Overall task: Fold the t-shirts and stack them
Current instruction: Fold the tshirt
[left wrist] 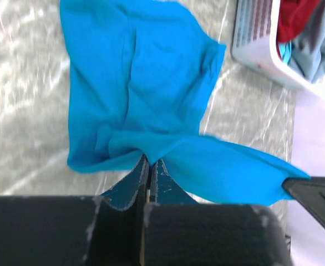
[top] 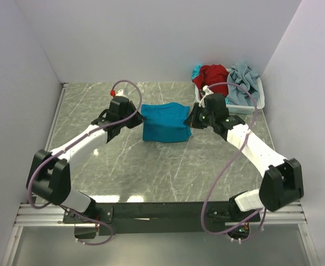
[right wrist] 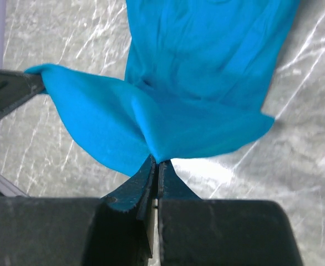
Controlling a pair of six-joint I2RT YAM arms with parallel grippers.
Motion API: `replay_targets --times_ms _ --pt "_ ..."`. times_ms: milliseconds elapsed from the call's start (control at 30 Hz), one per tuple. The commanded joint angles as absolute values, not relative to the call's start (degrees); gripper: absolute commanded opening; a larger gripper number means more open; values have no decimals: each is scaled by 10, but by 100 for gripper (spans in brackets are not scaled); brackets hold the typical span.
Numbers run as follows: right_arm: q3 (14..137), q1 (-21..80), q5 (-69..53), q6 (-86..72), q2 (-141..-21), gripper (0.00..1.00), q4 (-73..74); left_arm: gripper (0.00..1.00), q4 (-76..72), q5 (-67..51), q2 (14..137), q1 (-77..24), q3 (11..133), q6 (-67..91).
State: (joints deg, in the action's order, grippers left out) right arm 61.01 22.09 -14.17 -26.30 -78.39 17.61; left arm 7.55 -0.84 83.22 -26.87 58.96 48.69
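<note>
The teal-blue t-shirt (top: 163,123) hangs stretched between both grippers over the middle of the marble table, its lower part lying on the surface. My left gripper (top: 138,117) is shut on the shirt's left edge; in the left wrist view the cloth (left wrist: 146,83) bunches into the closed gripper (left wrist: 150,160). My right gripper (top: 189,118) is shut on the shirt's right edge, and the cloth (right wrist: 207,72) fans out from that closed gripper (right wrist: 156,160). A red t-shirt (top: 214,75) and a pale grey-blue t-shirt (top: 244,80) lie heaped in the basket.
A white lattice basket (top: 258,102) stands at the back right corner, also seen from the left wrist (left wrist: 251,39). White walls close in the table on three sides. The arm bases sit on a rail along the near edge.
</note>
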Motion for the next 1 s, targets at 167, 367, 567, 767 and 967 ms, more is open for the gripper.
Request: replay_targets --times_ms 167,367,567,767,967 --pt "704 166 -229 -247 -872 0 148 0 52 -19 918 -238 702 447" --pt "768 138 -279 -248 -946 0 142 0 50 -15 975 -222 765 437" --pt "847 119 -262 -243 -1030 0 156 1 47 -24 1057 -206 854 422" --pt "966 114 -186 -215 -1145 0 202 8 34 -20 1144 -199 924 404" --pt "1010 113 -138 -218 -1186 13 207 41 71 -3 1211 -199 1004 389"
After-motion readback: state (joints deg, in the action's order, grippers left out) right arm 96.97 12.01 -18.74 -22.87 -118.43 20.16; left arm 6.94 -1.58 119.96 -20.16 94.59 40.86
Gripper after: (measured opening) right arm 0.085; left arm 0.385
